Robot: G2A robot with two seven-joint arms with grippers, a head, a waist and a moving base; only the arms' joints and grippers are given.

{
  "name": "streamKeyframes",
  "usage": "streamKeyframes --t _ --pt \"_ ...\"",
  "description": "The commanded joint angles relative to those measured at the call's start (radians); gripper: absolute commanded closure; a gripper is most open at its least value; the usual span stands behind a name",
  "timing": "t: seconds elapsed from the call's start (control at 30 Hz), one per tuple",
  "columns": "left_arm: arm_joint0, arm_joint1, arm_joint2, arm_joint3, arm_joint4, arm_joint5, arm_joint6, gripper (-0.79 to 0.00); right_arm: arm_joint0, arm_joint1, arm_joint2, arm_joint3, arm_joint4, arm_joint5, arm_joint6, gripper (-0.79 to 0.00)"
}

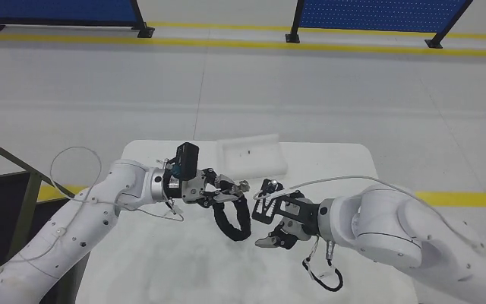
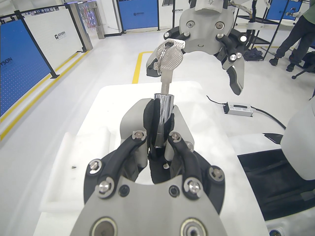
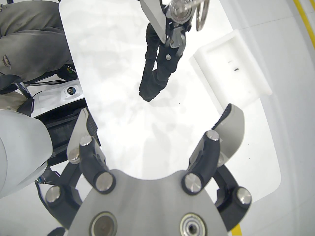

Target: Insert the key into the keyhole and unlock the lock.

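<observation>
Cable lock (image 2: pixel 163 106): I hold its chrome barrel clenched in my left gripper (image 1: pixel 228 190), centre frame in the top view, above the white table (image 1: pixel 152 251). Its black cable loop hangs below. Key (image 2: pixel 169 55): seated in the keyhole, head protruding. Right gripper (image 3: pixel 157 111): released, fingers spread wide, near the key but apart from it.

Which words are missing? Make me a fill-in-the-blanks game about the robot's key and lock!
1. The silver metal key is stuck in the ___ of the shiny chrome lock cylinder.
2. The left gripper is ___ on that cylinder.
3. The right gripper is ___ and holds nothing.
4. The lock's black cable loop hangs over a table coloured ___.
Missing words: keyhole; shut; open; white.
</observation>
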Motion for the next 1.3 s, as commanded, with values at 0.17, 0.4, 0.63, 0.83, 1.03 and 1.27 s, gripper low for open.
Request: streamKeyframes --t 0.17,0.4,0.63,0.83,1.03,1.27 --pt "-0.055 0.016 0.120 -0.009 -0.024 0.000 0.001 0.000 -0.011 0.002 0.012 0.004 -0.046 -0.042 -0.019 -0.785" --pt "-0.105 0.021 0.213 -0.002 -0.056 0.000 0.028 0.000 -0.037 0.019 0.087 0.011 -0.096 -0.284 -0.085 -0.785" --pt "-0.153 0.015 0.279 0.010 -0.057 0.000 0.057 0.000 -0.048 0.027 0.138 0.026 -0.180 -0.575 -0.203 -0.785" --pt "-0.179 0.006 0.327 0.020 -0.057 0.000 0.086 0.000 -0.036 0.023 0.138 0.005 -0.250 -0.680 -0.223 -0.628" --pt "-0.193 -0.003 0.352 0.024 -0.050 0.000 0.105 0.000 -0.015 0.011 0.112 0.000 -0.310 -0.707 -0.221 -0.302" --pt "-0.187 -0.016 0.352 0.024 -0.042 0.000 0.101 0.000 0.013 -0.005 0.090 -0.011 -0.337 -0.694 -0.230 -0.246"
